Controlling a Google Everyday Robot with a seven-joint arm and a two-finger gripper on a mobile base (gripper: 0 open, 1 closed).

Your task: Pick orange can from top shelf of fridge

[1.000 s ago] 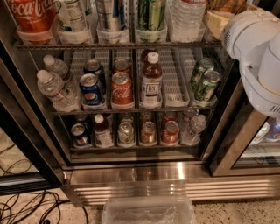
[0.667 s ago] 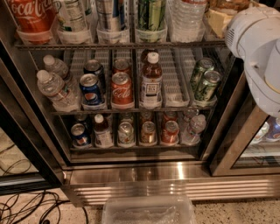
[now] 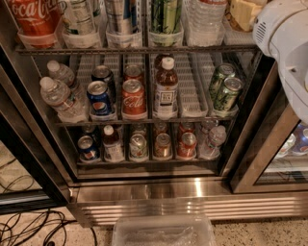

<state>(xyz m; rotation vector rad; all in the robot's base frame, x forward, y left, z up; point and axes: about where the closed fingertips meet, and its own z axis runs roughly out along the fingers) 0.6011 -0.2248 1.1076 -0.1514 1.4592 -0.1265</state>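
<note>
Fridge (image 3: 192,192) with its steel base fills nearly the whole scene, door open, three racks of drinks on show. White arm housing (image 3: 288,43) of the robot crowds the upper right corner, in front of the fridge's right edge. Along the top edge runs the top shelf (image 3: 134,49), a dark wire rail with clear lane cups. From its left corner stand a red Coca-Cola can (image 3: 33,17), two pale cans, a green-striped can (image 3: 166,17) and a clear water bottle (image 3: 204,17).

On the floor, touching the bottom edge, is a clear plastic tub (image 3: 163,230), with dark cables (image 3: 29,226) in the bottom left corner.

The middle rack holds two water bottles (image 3: 60,98) at its left end. Beside them are a blue cola can (image 3: 99,98), a red Coca-Cola can (image 3: 133,98) and a brown bottle (image 3: 166,89). Two green cans (image 3: 225,91) lean at the right end. Smaller cans and bottles line the bottom rack.

At the right end of the top shelf, just beside the arm housing, sits the gripper (image 3: 243,13), a pale tan shape. It is closed, but I cannot tell whether it is holding anything. The orange can I cannot make out apart from that tan-gold patch.
</note>
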